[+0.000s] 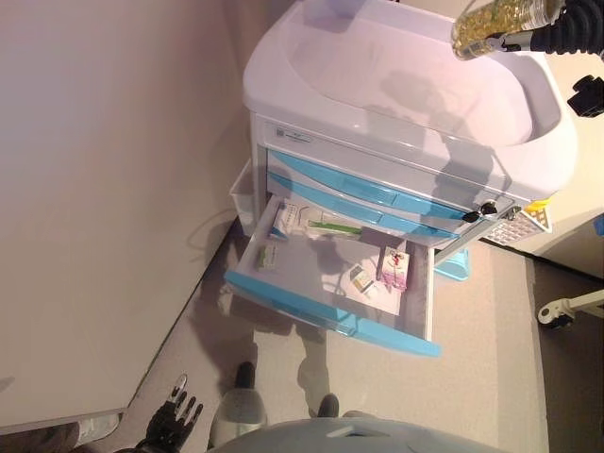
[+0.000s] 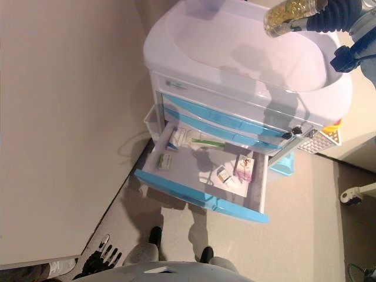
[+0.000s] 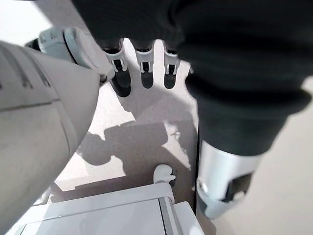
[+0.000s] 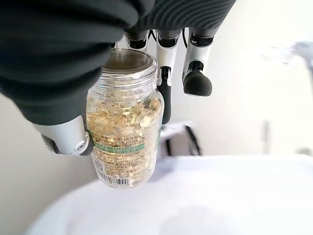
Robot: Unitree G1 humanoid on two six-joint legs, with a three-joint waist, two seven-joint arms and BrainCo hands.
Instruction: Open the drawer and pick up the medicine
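Note:
A white cart (image 1: 396, 104) with blue drawer fronts stands ahead, its lower drawer (image 1: 330, 316) pulled out. Inside lie several medicine boxes, one pink (image 1: 394, 267), and a green tube (image 1: 330, 226). My right hand (image 1: 566, 33) is raised over the cart's top at the far right, shut on a clear medicine bottle (image 4: 126, 122) full of yellow capsules. The bottle (image 1: 495, 21) hangs above the recessed white top. My left hand (image 1: 172, 417) hangs low by my side near the floor, fingers straight, holding nothing.
A pale wall runs along the left of the cart. A white side bin (image 1: 243, 193) hangs on the cart's left side and a white mesh basket (image 1: 519, 225) on its right. A white wheeled base (image 1: 566, 310) stands on the floor at right.

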